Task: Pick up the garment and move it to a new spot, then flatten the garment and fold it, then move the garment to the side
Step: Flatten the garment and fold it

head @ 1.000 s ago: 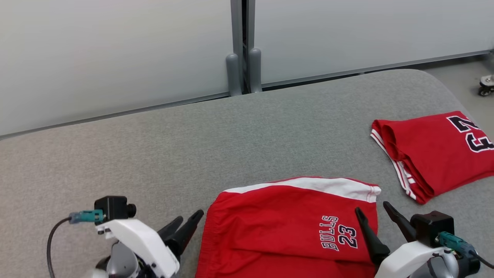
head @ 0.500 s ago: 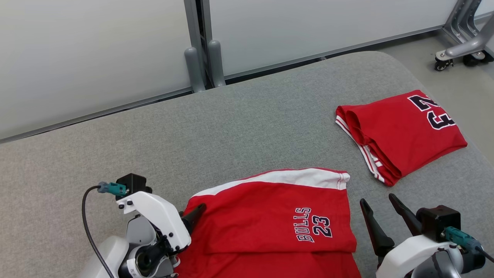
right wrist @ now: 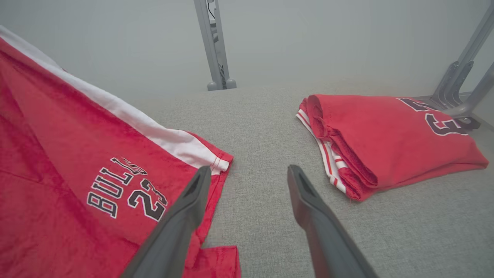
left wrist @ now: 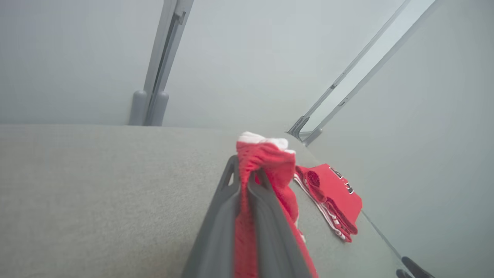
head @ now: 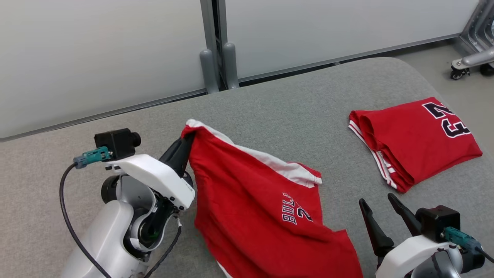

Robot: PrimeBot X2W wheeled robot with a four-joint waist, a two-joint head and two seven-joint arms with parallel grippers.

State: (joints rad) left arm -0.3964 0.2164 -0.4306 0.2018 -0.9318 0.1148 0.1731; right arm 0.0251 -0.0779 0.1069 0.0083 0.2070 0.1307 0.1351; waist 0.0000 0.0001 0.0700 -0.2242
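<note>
Left gripper (head: 188, 139) clamps shorts (head: 251, 200) corner, raised; right gripper (head: 375, 199) spread, empty; open mat (head: 289, 104) beyond.

A lab: grey padded table (head: 270, 116), frosted partition panels (head: 96, 58).

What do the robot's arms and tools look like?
Each arm has a white shell over grey joints. The left tool and right tool each have two long, dark, pointed fingers. A black box camera with a teal plug sits on each wrist; a black cable loops from the left one.
</note>
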